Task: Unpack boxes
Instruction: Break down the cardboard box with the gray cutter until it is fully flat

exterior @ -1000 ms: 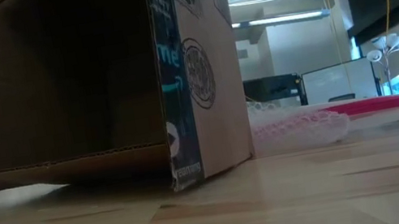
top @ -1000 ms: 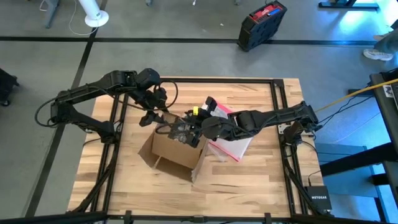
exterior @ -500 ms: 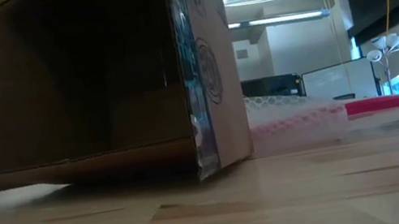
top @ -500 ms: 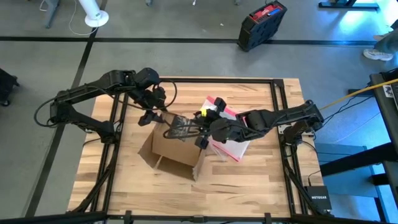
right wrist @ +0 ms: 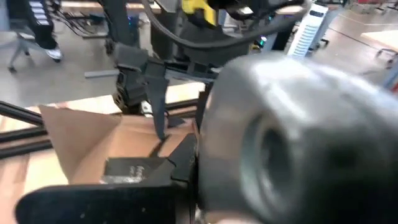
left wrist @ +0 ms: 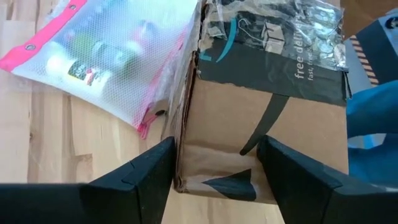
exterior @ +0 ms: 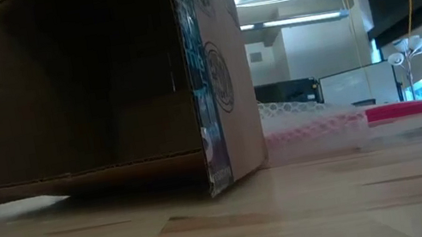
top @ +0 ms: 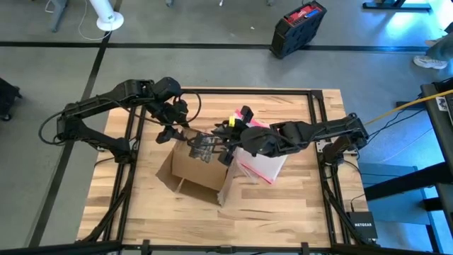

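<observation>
Pulling at the tape has turned the box (top: pixel 195 170) on the counter (top: pixel 283 205). In the low view its taped corner sits further right than a second ago, and it has not moved over the last half second. The box is at mid-counter with its open flaps spread toward the front edge.

Your left pincer (top: pixel 172 133) hangs at the box's far left edge with its fingers (left wrist: pixel 137 174) partly open. They straddle the near wall and grip nothing.

Your right pincer (top: pixel 219 147) reaches over the box's top at the crumpled black tape (top: pixel 203 146). Its wrist has drifted a little toward the far side since a second ago. You cannot tell whether it is closed on the tape, because its own camera is blocked by the arm.

The left wrist view shows the tape (left wrist: pixel 273 37) torn and wrinkled along the top seam, so the seal looks largely broken. The pouch (top: pixel 262 166) lies just beside the box under your right arm.

I judge the box too loose to pull against, so brace it with the left pincer first.
</observation>
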Robot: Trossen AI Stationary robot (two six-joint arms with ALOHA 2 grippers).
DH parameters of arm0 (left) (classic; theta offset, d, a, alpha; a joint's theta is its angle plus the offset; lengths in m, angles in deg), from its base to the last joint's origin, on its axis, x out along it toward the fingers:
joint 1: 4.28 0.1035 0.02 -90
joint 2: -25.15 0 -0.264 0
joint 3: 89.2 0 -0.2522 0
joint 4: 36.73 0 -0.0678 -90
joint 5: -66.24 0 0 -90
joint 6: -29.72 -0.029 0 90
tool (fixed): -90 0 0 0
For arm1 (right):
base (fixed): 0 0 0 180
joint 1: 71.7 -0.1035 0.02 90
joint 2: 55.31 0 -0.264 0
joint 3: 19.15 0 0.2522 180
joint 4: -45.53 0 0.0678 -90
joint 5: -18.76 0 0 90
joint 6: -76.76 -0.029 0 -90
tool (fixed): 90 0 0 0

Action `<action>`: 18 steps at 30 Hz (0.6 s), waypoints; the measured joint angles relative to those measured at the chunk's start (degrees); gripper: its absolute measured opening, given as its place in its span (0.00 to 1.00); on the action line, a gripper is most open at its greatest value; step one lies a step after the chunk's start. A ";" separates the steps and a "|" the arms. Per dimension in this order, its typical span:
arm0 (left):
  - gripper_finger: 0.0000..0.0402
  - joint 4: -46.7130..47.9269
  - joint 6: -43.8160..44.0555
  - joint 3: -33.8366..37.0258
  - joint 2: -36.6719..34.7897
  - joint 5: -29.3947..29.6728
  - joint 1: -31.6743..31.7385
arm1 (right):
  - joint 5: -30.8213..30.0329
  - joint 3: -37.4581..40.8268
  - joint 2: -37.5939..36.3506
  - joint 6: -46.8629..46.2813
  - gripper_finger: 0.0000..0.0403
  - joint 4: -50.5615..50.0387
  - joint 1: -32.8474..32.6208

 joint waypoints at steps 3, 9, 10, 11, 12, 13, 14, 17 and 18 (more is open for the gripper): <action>0.57 0.04 -0.07 0.02 0.00 -0.11 0.00 | 1.57 0.00 0.88 1.23 0.18 2.28 0.97; 0.57 0.02 -0.13 0.02 0.00 -0.28 0.00 | 4.60 0.00 3.06 2.32 0.18 4.36 3.15; 0.57 0.00 -0.11 0.02 0.02 -0.30 0.00 | 5.50 0.00 3.26 2.50 0.18 4.24 3.46; 0.57 0.09 -0.05 0.02 0.02 -0.30 0.00 | 6.25 0.00 3.68 2.55 0.18 4.74 3.72; 0.57 0.13 -0.03 0.02 0.02 -0.32 0.00 | 6.86 0.00 3.80 2.55 0.18 5.44 3.98; 0.57 0.09 0.02 0.02 0.02 -0.33 0.00 | 7.05 0.00 3.82 2.60 0.18 5.41 4.11; 0.57 0.11 0.02 0.02 0.02 -0.34 0.00 | 7.04 0.00 3.82 2.63 0.18 5.07 4.12; 0.57 0.13 0.02 0.02 0.02 -0.32 0.00 | 7.00 0.00 3.82 2.97 0.18 5.08 4.12; 0.57 0.13 0.02 0.02 0.02 -0.35 0.00 | 6.96 0.00 3.82 2.97 0.18 4.84 4.12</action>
